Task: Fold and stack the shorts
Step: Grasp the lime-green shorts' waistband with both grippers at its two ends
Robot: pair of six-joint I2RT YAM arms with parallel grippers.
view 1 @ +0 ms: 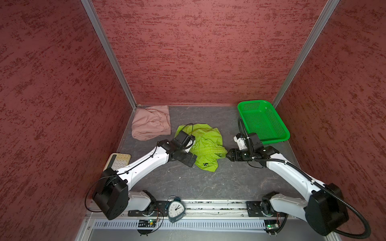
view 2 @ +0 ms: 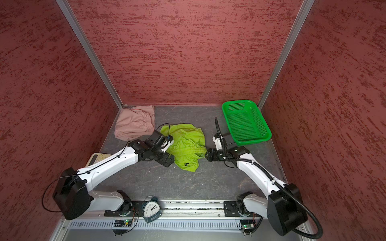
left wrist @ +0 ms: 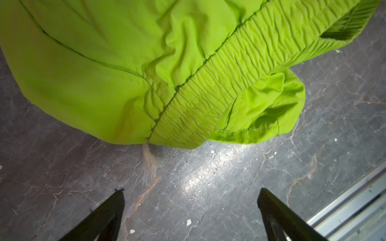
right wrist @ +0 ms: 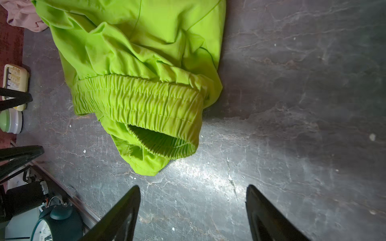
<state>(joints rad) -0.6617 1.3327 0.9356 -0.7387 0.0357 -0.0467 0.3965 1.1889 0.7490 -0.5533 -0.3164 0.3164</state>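
enclosure: red textured walls on three sides, grey marbled table (view 1: pixel 208 183) underneath. I call the far wall 12 o'clock in both top views.
lime green shorts (view 1: pixel 206 144): mid-table, a crumpled heap, not folded.
logo (view 1: pixel 205 164): small and black, on the flap at the heap's 6 o'clock edge.
waistband (right wrist: pixel 137 98): gathered elastic running across the heap from 9 to 3 o'clock. Its open loop faces the right arm.
drawstring (left wrist: pixel 149 160): pale frayed end poking out from under the band onto the table, seen from the left wrist.
pink shorts (view 1: pixel 151 123): 11 o'clock, bunched into the far corner. They sit just beside the lime pair, and I see a thin strip of table between them in a top view.
left gripper (left wrist: pixel 191 191): fingers spread wide, only bare table between them. It sits at the heap's 8 o'clock edge, short of the band.
right gripper (right wrist: pixel 193 186): fingers apart, holding nothing. It sits at the heap's 3 o'clock tip. The wrist view shows table between the fingertips and the cloth.
basket (view 1: pixel 275 140): bright green perforated plastic, at 2 o'clock by the right wall.
alarm clock (view 1: pixel 176 209): 6 o'clock, on the rail between the arm bases.
keypad (view 1: pixel 120 161): cream, at 9 o'clock by the left wall, partly under the left arm.
stack: none yet, the two pairs lie separately.
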